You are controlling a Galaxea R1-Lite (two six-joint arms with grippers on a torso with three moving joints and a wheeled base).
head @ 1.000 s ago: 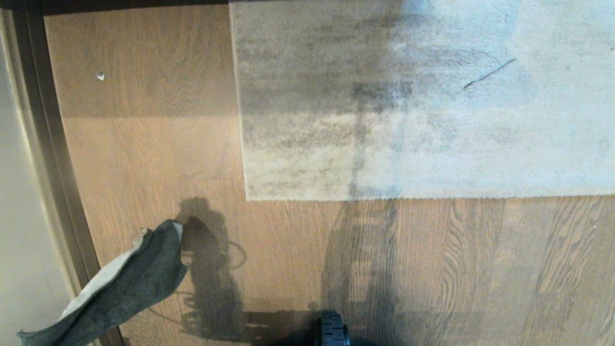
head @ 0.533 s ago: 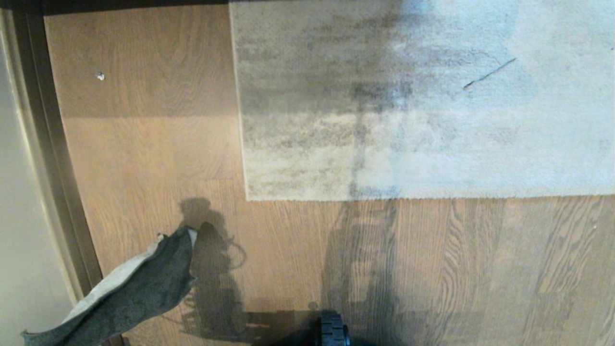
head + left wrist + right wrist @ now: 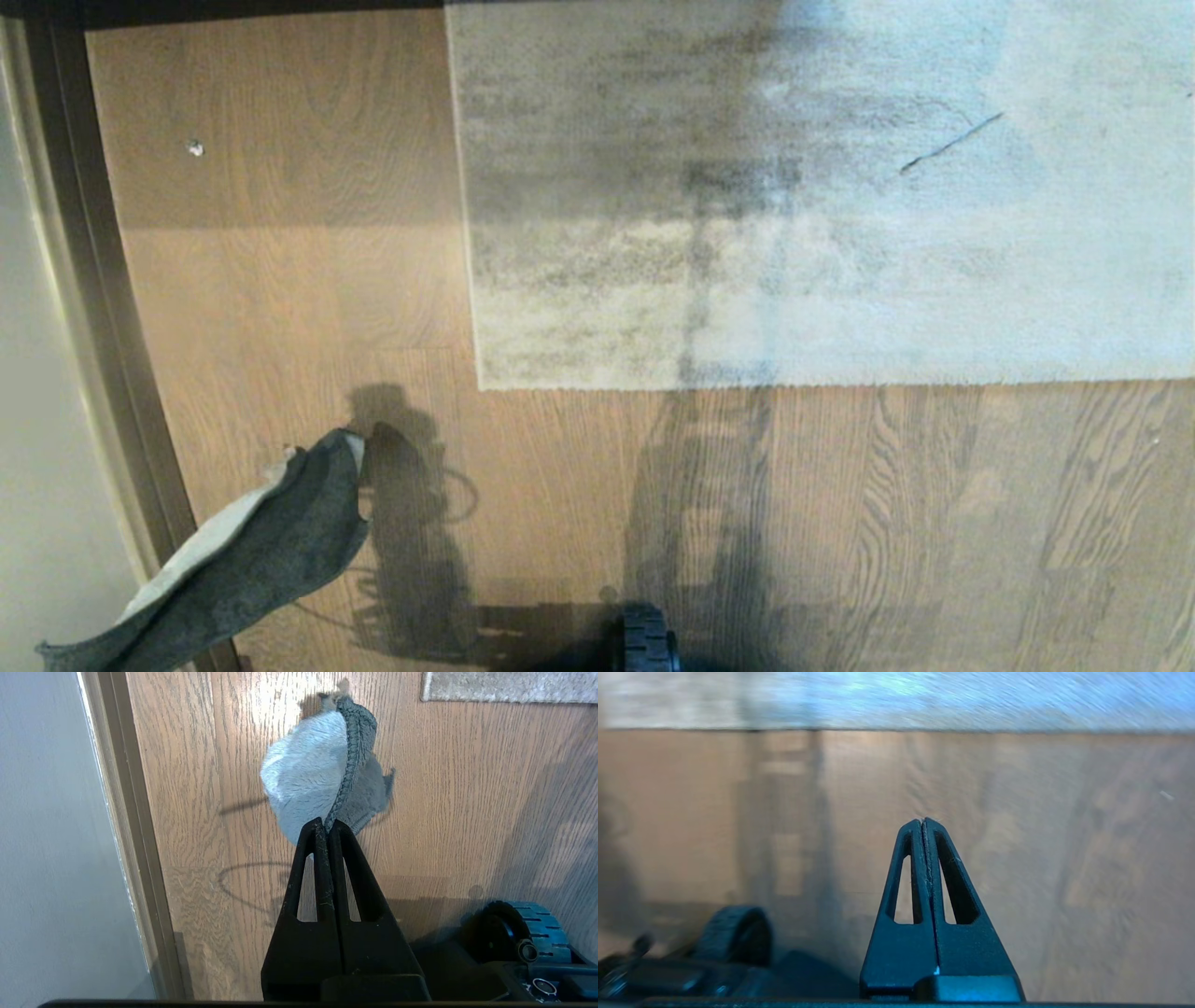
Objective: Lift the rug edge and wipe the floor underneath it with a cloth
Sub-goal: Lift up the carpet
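The left claw (image 3: 328, 823) is pinching the cloth (image 3: 322, 772) between fully closed jaws, the rag drooping above the floor (image 3: 560, 485), dark grey face outward and off-white inside. The right claw (image 3: 926, 822) is hanging closed and empty, with bare planks ahead. Beyond both claws, the rug edge (image 3: 803, 383) is lying flat, running crosswise, its corner (image 3: 482, 385) ahead of the left claw.

Dark baseboard (image 3: 89, 280) edges a pale wall (image 3: 37, 420) at left.
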